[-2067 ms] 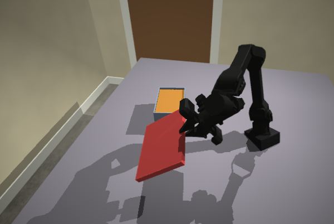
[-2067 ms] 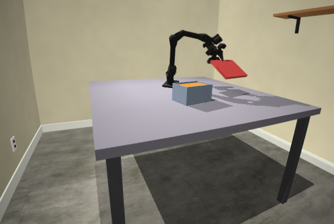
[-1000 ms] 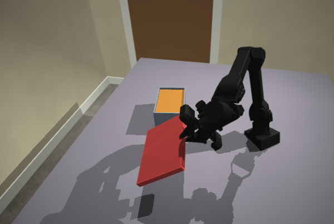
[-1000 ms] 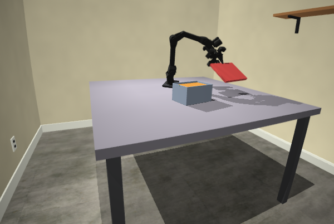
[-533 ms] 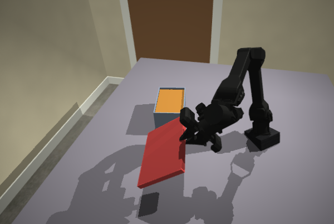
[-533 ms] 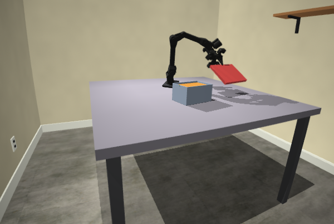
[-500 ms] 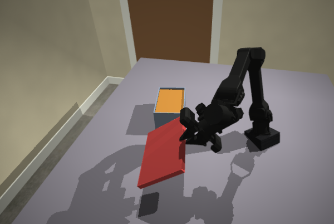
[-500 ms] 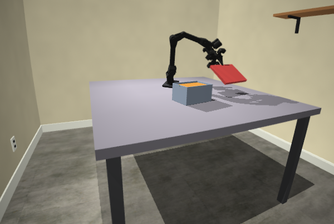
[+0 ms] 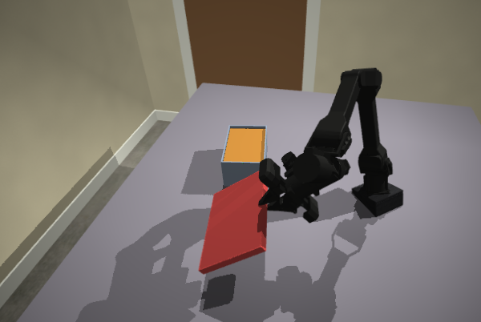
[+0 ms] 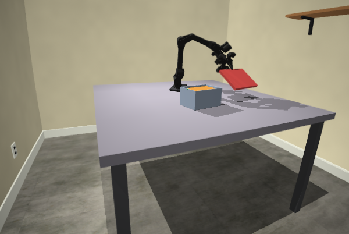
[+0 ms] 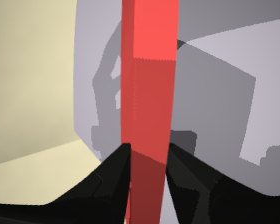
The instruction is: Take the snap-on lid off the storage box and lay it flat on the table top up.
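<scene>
Already off the open box (image 10: 201,98), the lid (image 10: 238,79) hung tilted above the table (image 10: 139,123), pinched by one edge in my nearly closed gripper (image 10: 223,67); laying flat and releasing remained.

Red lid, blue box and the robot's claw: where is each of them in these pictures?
red lid (image 9: 234,227): top view, middle of its upper face.
blue box (image 10: 200,99): exterior view, its near side wall.
gripper (image 11: 147,156): wrist view, between the fingertips, shut on the lid's edge.

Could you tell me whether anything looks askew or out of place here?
Only the lid: the gripper holds it by one edge, tilted in the air beside the open box, well above the table.
</scene>
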You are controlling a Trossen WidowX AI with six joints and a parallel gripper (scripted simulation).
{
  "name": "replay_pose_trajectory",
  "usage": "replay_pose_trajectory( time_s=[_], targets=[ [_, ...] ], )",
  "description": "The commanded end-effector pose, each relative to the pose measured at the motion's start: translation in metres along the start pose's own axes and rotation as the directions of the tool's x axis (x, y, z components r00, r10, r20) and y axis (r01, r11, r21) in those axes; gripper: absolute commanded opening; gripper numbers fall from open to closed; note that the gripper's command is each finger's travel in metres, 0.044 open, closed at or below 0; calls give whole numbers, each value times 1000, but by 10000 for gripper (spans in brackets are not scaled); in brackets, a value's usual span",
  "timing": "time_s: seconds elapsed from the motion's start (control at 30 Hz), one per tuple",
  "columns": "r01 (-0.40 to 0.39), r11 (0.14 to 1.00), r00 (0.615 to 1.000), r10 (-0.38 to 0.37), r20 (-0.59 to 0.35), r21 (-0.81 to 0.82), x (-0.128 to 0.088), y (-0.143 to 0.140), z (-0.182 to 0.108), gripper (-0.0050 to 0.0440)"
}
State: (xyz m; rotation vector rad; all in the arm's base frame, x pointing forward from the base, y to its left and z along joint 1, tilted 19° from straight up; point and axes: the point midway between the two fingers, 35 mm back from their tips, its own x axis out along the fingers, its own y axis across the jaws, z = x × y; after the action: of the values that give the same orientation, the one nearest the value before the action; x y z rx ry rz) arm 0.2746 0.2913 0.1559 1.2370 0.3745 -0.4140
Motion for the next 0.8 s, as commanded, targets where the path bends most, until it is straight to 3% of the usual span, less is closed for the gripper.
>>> replay_pose_trajectory(
  time_s=[0.0,0.77],
  targets=[
    [-3,1000,1000,3,0,-3,1,-1,0,-50],
    [-3,1000,1000,3,0,-3,14,-17,0,-50]
  ],
)
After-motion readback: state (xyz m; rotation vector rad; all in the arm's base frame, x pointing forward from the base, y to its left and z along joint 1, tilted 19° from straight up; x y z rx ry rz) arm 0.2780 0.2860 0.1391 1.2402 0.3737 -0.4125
